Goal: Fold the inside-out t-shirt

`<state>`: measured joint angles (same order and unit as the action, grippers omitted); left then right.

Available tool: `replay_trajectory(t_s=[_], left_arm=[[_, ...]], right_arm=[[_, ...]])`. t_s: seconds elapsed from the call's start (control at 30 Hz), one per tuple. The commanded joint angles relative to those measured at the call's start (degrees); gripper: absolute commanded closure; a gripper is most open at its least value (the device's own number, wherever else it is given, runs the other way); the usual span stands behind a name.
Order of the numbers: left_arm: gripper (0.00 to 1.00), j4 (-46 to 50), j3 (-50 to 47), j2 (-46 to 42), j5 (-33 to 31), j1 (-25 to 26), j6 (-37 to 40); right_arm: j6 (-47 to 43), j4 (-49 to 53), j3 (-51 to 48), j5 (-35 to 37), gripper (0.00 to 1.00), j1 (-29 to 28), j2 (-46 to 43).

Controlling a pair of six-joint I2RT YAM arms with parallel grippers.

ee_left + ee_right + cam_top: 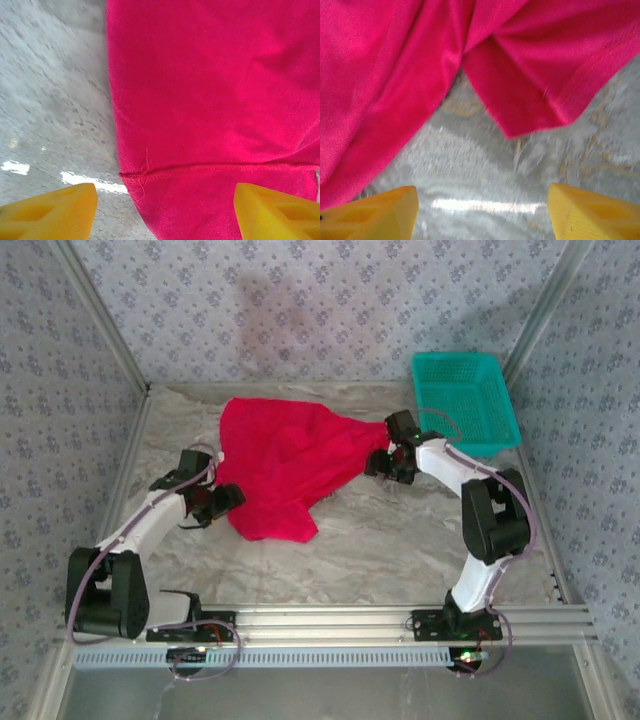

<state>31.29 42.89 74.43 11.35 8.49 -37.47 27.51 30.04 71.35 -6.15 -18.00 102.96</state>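
The inside-out t-shirt [285, 465] is a bright red, crumpled heap on the marbled table, spread from the back centre toward the front left. My left gripper [222, 500] is at its lower left edge. In the left wrist view the left gripper [165, 215] is open, and the t-shirt [210, 100] with a stitched seam [200, 169] lies flat below its wide-apart yellow fingers [55, 212]. My right gripper [385, 462] is at the shirt's right tip. In the right wrist view the right gripper [482, 210] is open over bare table, just short of a hanging fold of the t-shirt [395, 75].
A teal mesh basket [465, 400] stands at the back right, close behind the right arm's wrist. Patterned walls enclose the table on three sides. Bare tabletop [380, 550] lies between the shirt and the front rail [330, 620].
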Motion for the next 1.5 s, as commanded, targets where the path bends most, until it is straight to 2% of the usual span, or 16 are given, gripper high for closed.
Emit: replay_trajectory(t_s=[0.0, 0.2, 0.3, 0.4, 0.47, 0.5, 0.53, 0.63, 0.67, 0.73, 1.0, 1.13, 1.33, 1.47], left_arm=[[0.28, -6.1, -1.7, 2.24, 2.93, 0.31, -3.32], [0.29, -10.49, -0.99, 6.47, 4.1, 2.51, -5.65], [0.36, -11.83, -0.41, 9.23, 4.37, 3.44, -5.95], [0.55, -11.79, 0.12, 11.76, 4.41, 3.64, -5.98], [0.73, -11.41, 0.39, 12.05, 4.06, 3.64, -5.88], [0.79, -10.94, 0.56, 11.77, 3.71, 3.64, -5.86], [0.86, -10.03, 1.01, 11.31, 3.18, 3.64, -5.63], [1.0, -5.67, 3.48, 8.49, 0.73, 3.62, -5.12], [1.0, -3.97, 4.51, 7.18, -0.22, 3.48, -4.76], [1.0, -0.57, 7.48, 4.59, -1.68, 3.01, -3.89], [1.0, 10.72, 25.49, -5.15, -2.21, -2.9, -2.0], [1.0, 15.22, 37.85, -7.98, -2.55, -5.6, -1.29], [1.0, 19.85, 56.56, -10.21, -4.61, -7.42, -0.01], [1.0, 20.48, 65.81, -9.28, -5.34, -7.48, 0.56]], right_arm=[[0.51, 1.48, 5.43, 0.74, 0.3, 0.62, 4.18], [0.5, 3.54, 12.31, 2.15, 0.32, 0.81, 11.14], [0.76, 4.07, 15.29, 4.04, 0.33, 1.32, 14.25], [1.35, 4.15, 16.74, 3.51, 0.35, 2.08, 16.66], [1.74, 3.8, 17.15, 2.97, 0.38, 2.48, 17.89], [1.75, 3.55, 17.3, 2.69, 0.41, 2.61, 18.27], [1.81, 3.38, 17.49, 2.43, 0.48, 2.76, 18.71], [1.73, 3.97, 18.1, 2.02, 0.81, 2.88, 18.58], [1.61, 4.14, 18.21, 2.09, 0.93, 2.88, 17.94], [1.42, 5.14, 18.06, 2.35, 1.0, 2.81, 15.74], [-1.67, 9.39, 19.0, 1.55, 1.0, 2.02, -0.16], [-3.57, 10.29, 19.44, -1.81, 1.0, 0.71, -9.35], [-3.51, 7.89, 17.77, -11.82, 1.0, -0.62, -22.93], [-0.84, 5.24, 15.6, -12.92, 1.0, -0.95, -31.19]])
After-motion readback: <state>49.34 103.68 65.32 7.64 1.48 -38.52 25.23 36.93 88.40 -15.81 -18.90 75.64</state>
